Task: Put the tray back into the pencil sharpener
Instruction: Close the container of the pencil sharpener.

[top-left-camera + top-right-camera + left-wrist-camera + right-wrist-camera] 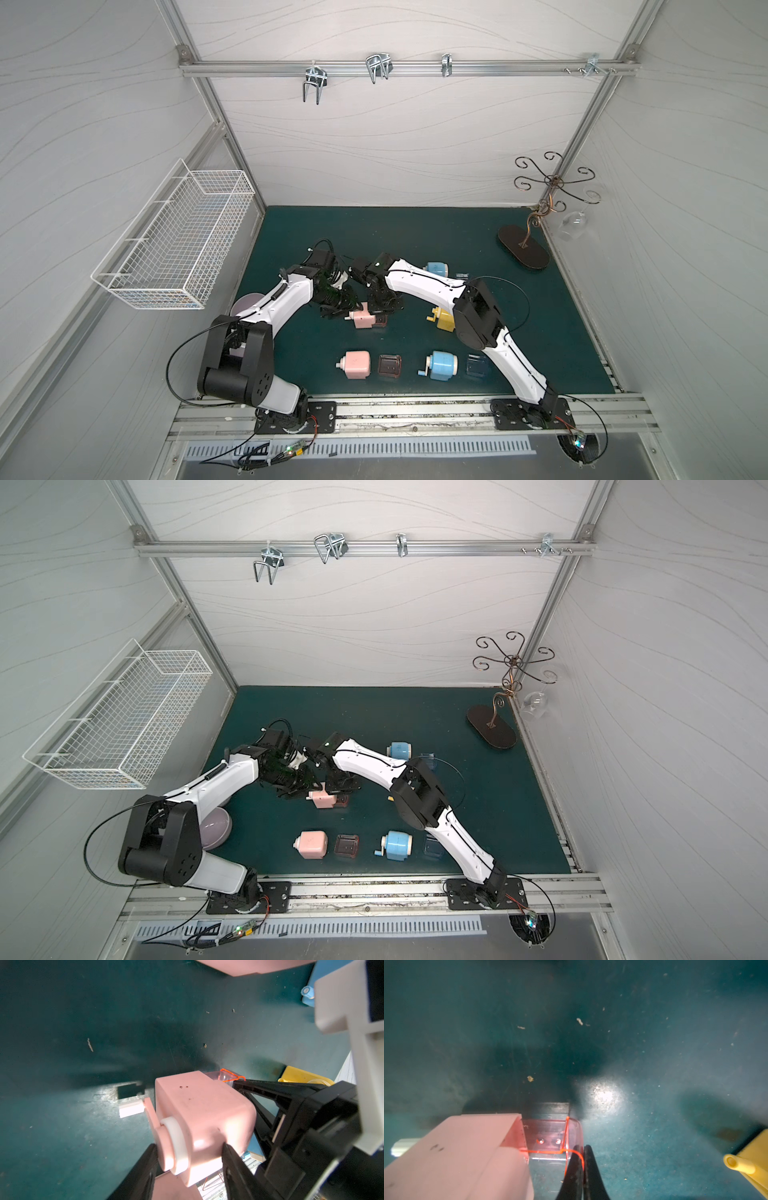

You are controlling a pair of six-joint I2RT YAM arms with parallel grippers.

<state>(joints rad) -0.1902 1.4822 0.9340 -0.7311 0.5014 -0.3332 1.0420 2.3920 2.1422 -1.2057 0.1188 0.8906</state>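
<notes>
Pink plastic sharpener (203, 1109) pinched by left fingers (234, 1169); light, brittle clear-pink tray (548, 1136) best pushed endwise by pressed-together right fingers (573, 1178)

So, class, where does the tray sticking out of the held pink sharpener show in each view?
Top view: tray, just below centre.
Top view: tray, just below centre.
Left wrist: tray beyond the sharpener's far end.
Right wrist: tray poking from the sharpener's mouth.
Shared landmark: that pink sharpener.
</notes>
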